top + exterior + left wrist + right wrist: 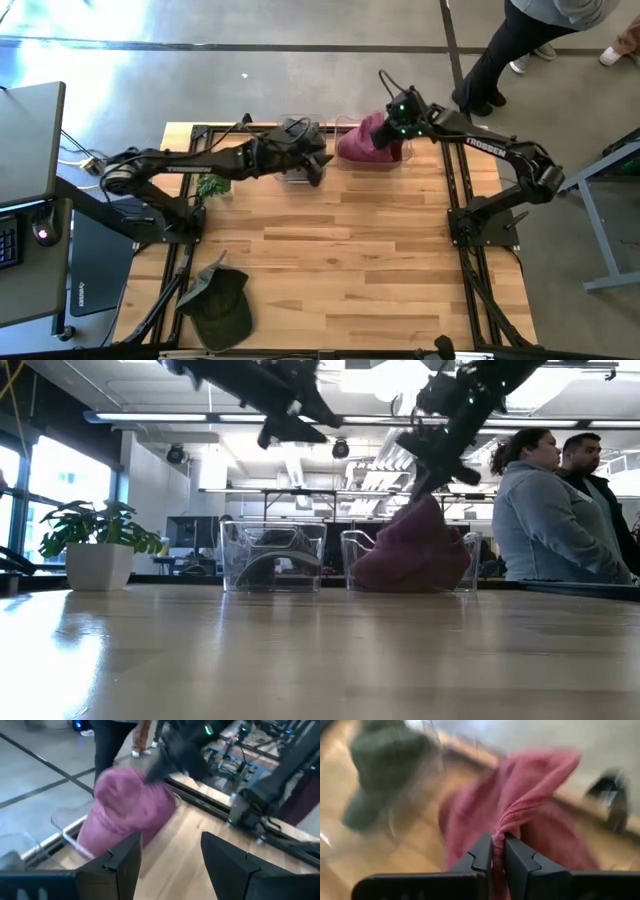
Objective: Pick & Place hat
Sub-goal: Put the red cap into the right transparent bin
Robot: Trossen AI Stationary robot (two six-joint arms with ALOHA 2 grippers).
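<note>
A maroon hat (362, 146) sits in the right one of two clear bins (470, 560) at the table's far edge, its top drawn up to a peak. My right gripper (397, 125) is above it, shut on that peak. The left clear bin (272, 557) holds a dark grey-green hat (385, 770). My left gripper (312, 162) hovers open above that left bin, high over it in the low view (290, 422); its wrist view looks toward the maroon hat (130, 805). A green cap (220, 300) lies flat at the table's near left corner. My right gripper pinches a bunched fold at the top of the maroon hat (512, 820) between its two fingers (480, 852). It comes slanting down from above and from the table's right. The hat hangs below the fingers, pulled up to a peak, and its lower part (410, 575) rests in the bin.
A potted plant (212, 185) stands near the table's left edge beside the left arm. Two people (560, 510) stand beyond the table's far right corner. The wide wooden middle and near part of the table (350, 270) holds only the green cap.
</note>
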